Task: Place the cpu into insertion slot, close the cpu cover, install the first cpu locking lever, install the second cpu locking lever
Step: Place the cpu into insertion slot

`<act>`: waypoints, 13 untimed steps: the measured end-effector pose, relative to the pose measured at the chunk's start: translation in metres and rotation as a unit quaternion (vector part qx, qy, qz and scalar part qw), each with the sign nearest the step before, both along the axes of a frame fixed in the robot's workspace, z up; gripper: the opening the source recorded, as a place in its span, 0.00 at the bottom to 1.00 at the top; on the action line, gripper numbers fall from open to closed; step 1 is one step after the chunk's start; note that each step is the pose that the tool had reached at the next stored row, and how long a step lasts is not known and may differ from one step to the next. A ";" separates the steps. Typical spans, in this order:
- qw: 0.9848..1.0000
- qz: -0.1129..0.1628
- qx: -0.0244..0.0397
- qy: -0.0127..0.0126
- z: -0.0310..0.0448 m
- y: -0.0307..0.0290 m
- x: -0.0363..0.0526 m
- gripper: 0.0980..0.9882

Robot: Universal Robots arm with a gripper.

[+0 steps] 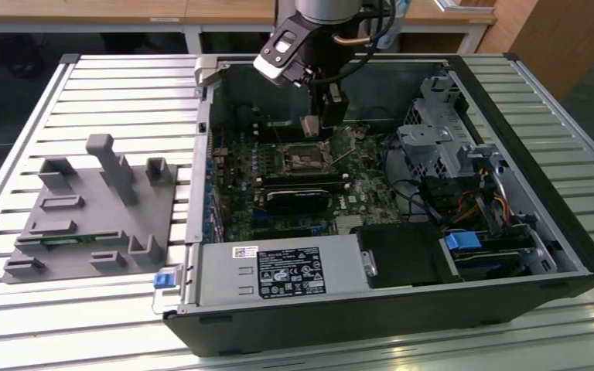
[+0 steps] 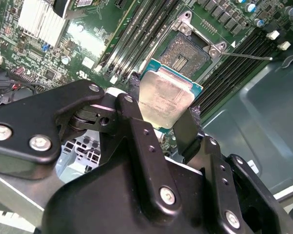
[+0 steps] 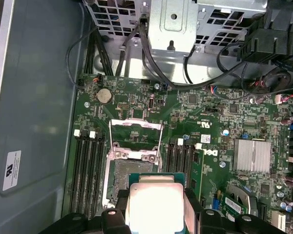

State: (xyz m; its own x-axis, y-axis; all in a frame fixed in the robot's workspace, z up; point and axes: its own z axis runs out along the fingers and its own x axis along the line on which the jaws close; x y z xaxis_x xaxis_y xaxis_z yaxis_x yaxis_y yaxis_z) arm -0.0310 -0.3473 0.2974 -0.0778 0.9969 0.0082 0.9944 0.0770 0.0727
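My gripper [image 1: 315, 122] hangs inside the open computer case, shut on the cpu [image 1: 312, 126], a small pale silvery square held by two opposite edges. In both wrist views the black fingers [image 2: 188, 129] clamp the cpu [image 2: 166, 100] [image 3: 154, 204] just above the board. The insertion slot [image 2: 186, 54] [image 3: 118, 176] [image 1: 302, 160] lies open and bare on the green board, a short way past the cpu. The cpu cover [image 3: 136, 123], a thin silver frame, is swung back off the slot. A thin lever rod [image 2: 249, 56] sticks out beside the slot.
Long black memory slots [image 3: 88, 170] flank the socket on both sides. A finned heatsink [image 3: 253, 156] and a metal drive cage [image 1: 436, 147] with cables stand nearby. The case wall [image 3: 34, 97] is close. A grey fixture [image 1: 90, 209] sits on the slatted table at the exterior view's left.
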 end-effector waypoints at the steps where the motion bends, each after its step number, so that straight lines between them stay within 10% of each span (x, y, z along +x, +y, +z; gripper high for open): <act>1: 1.000 0.000 0.000 0.000 -0.0004 0.0000 0.0000 0.48; 13: 1.000 -0.001 0.000 0.000 -0.0050 0.0002 0.0000 0.48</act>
